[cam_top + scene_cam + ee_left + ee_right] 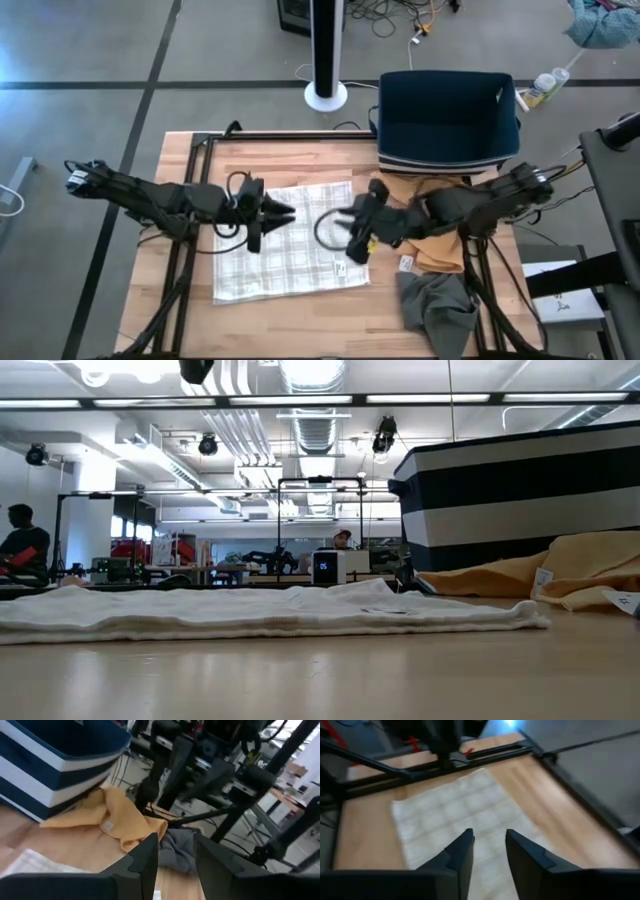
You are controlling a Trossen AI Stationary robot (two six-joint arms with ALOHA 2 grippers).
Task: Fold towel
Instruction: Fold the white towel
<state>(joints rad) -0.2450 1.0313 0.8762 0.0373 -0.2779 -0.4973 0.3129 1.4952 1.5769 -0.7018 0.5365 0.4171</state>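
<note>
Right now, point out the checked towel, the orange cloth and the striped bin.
checked towel (290, 245): high view, middle of the flat cloth.
orange cloth (117, 817): left wrist view, middle of the crumpled heap.
striped bin (447, 150): high view, on its near wall.

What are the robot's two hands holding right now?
Nothing. The left tool and the right tool both hang open above the checked towel, with only air between their fingers.
</note>
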